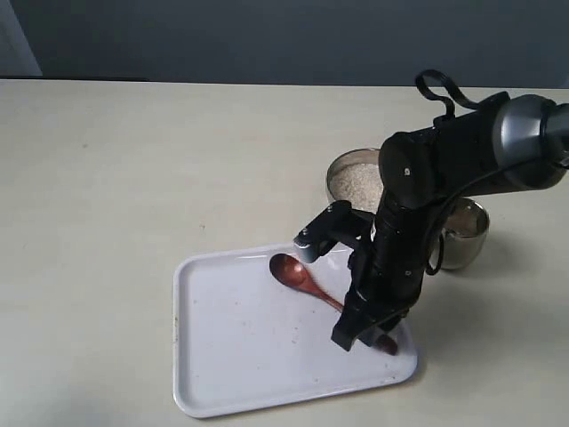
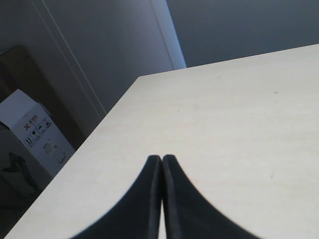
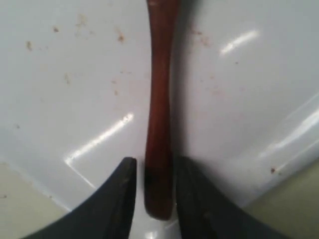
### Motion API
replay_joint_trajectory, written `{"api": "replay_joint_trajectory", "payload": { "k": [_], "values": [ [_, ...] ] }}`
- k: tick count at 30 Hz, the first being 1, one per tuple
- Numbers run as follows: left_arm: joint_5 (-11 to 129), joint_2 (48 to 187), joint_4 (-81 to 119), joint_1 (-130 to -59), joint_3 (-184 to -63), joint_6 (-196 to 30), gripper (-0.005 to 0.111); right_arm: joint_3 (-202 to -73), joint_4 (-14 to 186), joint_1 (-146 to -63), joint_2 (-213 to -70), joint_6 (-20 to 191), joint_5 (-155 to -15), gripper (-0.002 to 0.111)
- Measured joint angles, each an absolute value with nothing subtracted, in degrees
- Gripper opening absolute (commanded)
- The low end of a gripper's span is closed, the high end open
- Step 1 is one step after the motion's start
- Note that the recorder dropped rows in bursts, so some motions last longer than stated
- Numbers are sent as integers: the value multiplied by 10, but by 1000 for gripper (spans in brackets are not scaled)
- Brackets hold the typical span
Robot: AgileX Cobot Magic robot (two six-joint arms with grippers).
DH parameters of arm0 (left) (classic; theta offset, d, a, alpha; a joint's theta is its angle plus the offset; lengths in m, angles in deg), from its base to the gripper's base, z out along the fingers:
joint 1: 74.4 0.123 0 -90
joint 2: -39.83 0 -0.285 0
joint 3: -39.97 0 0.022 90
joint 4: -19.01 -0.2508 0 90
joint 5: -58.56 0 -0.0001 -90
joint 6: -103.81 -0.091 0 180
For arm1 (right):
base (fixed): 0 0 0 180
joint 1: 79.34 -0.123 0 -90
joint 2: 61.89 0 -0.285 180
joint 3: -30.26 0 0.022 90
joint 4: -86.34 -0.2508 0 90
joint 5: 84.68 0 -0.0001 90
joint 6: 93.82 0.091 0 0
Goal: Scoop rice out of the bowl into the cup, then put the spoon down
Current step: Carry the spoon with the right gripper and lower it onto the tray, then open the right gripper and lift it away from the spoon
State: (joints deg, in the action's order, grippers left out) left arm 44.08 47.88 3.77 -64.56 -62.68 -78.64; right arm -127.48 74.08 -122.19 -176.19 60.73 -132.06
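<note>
Wooden spoon [image 1: 298, 274] handle partly hidden behind arm [image 1: 400, 231] (exterior view); right fingers [image 3: 114, 209] spread astride it, left fingers [image 2: 139, 204] pressed together.

Table [image 1: 107, 178]: pale beige, matte top.
Tray [image 1: 222, 356]: white, rectangular, flat on the table, speckled with brown.
Bowl [image 1: 333, 169]: steel, on the table just beyond the tray's far right corner.
Cup [image 1: 471, 233]: steel, just right of the bowl.

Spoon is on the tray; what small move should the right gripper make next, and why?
Probably close on the handle: the spoon lies on the white tray, and the right gripper straddles its handle with only a sliver of gap.
</note>
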Motion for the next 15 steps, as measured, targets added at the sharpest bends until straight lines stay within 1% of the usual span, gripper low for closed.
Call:
{"api": "replay_joint_trajectory", "payload": {
  "k": [9,10,11,13,14,15],
  "values": [
    [441,479,38,-646,-627,-786,1,-1275,738,-1222,-1762,607,-1337,27],
    [441,479,38,-646,-627,-786,1,-1275,738,-1222,-1760,607,-1341,24],
    [441,479,38,-646,-627,-786,1,-1275,740,-1222,-1754,607,-1345,19],
    [441,479,38,-646,-627,-786,1,-1275,741,-1222,-1741,607,-1348,3],
    [441,479,38,-646,-627,-786,1,-1275,741,-1222,-1731,607,-1348,0],
    [441,479,38,-646,-627,-786,1,-1275,741,-1222,-1719,607,-1348,0]
  ]
}}
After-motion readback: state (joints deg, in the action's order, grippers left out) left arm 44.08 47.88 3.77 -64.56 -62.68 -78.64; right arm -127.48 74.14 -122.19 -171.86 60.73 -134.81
